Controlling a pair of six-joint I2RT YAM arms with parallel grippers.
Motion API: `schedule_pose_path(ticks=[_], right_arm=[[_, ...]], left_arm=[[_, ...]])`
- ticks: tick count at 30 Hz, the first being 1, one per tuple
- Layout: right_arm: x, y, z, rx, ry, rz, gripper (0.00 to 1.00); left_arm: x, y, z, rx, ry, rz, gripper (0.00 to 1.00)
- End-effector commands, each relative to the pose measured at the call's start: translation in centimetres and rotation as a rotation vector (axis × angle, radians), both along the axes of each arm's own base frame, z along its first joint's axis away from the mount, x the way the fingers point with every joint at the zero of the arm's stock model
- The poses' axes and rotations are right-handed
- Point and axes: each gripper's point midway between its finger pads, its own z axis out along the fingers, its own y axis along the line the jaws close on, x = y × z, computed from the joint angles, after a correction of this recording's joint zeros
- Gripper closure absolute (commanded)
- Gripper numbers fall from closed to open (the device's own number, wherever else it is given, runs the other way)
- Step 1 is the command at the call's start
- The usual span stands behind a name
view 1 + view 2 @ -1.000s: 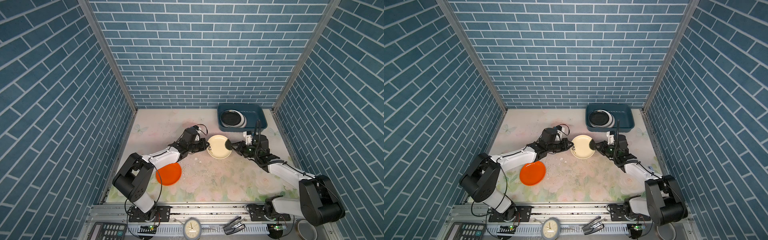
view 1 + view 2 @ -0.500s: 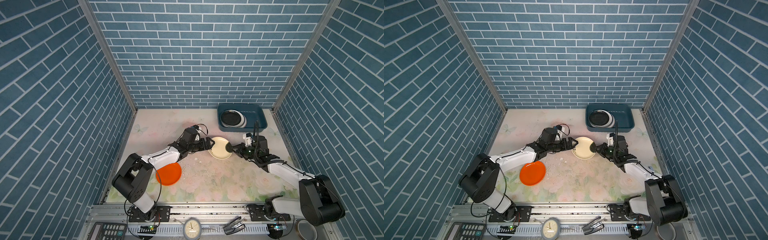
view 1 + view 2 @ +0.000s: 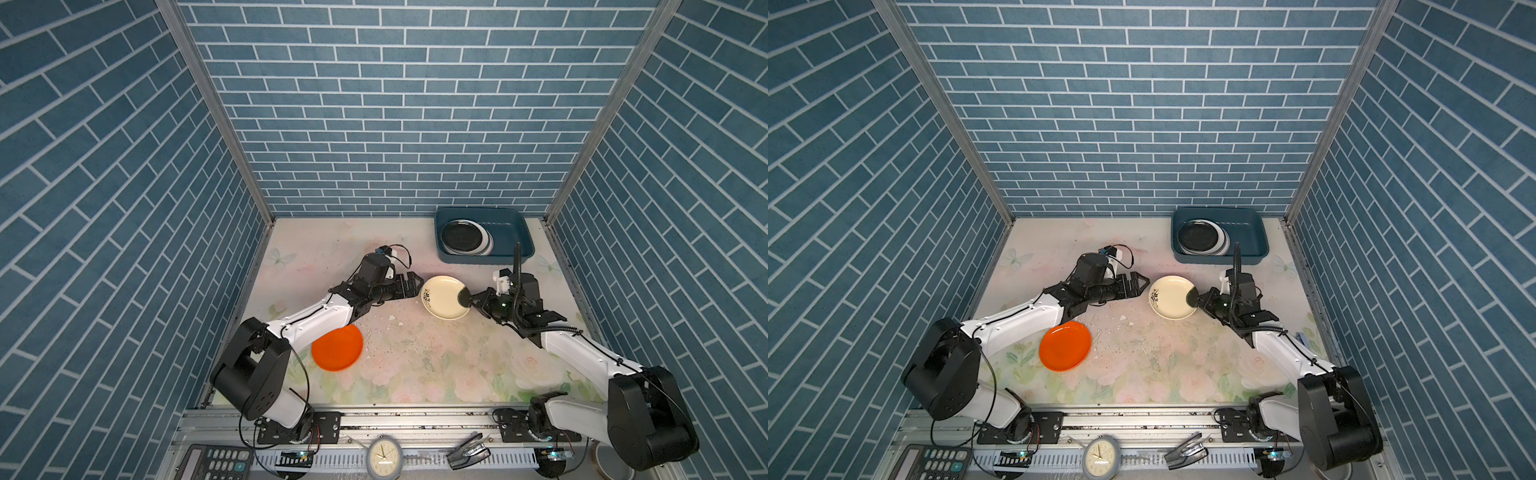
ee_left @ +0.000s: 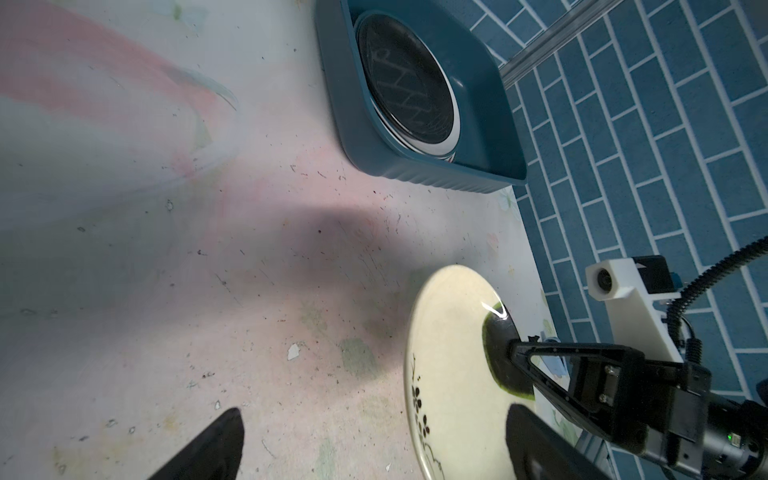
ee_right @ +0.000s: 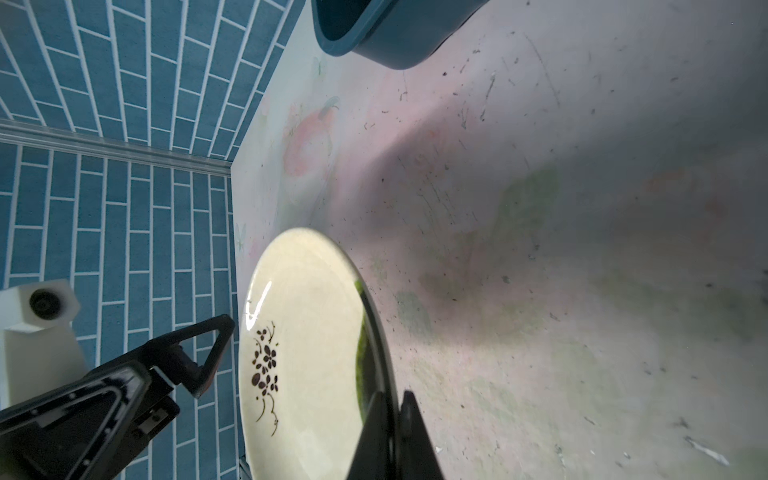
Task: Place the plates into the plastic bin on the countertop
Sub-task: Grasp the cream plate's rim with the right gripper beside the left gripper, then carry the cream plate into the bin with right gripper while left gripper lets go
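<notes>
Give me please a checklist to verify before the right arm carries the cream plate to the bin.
1. Right gripper holds cream plate: ok, shut on its rim.
2. Left gripper open: ok.
3. Left gripper clear of the plate: cannot tell; it stands close to the rim.
4. Room in plastic bin: ok; the stack topped by the black plate fills one end only.
5. Countertop between plate and bin: ok, nothing stands there.
6. All plates in the bin: not ok; orange plate lies on the countertop.
</notes>
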Motion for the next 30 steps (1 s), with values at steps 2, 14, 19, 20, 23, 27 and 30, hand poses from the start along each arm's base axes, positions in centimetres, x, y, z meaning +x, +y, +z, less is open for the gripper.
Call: schedule_pose_path(ticks=[2,14,19,20,23,27,30], right_arm=[[1.1,-1.7,2.1,-0.031,-0.051,-0.045,1.00],[3.3,-5.8,5.1,-0.108,-0.097,-0.150,1.00],[5.1,-7.2,6.8,-0.192,-0.139,-0.196,1.00],[5.6,-7.6,7.1,-0.214,-0.149,-0.208,1.00],[7.1,-8.3,7.7,-0.256,-0.168,-0.240,1.00],[9.9,-8.9,8.1,-0.310,-0.181,-0.269,1.00],[12.6,-8.8,7.9,-0.341,-0.178,-0.263,1.00]], left_arm=[[0.0,2.3,1.0,0.030,-0.065,0.060,0.00],[-1.9,9.0,3.1,0.142,-0.205,0.222,0.01],[-3.0,11.0,3.7,0.163,-0.257,0.268,0.00],[-3.2,11.4,3.8,0.171,-0.264,0.274,0.00],[-3.6,12.0,4.1,0.193,-0.281,0.280,0.00],[-4.1,12.6,4.3,0.225,-0.283,0.275,0.01],[-4.5,13.2,4.0,0.258,-0.278,0.280,0.00]])
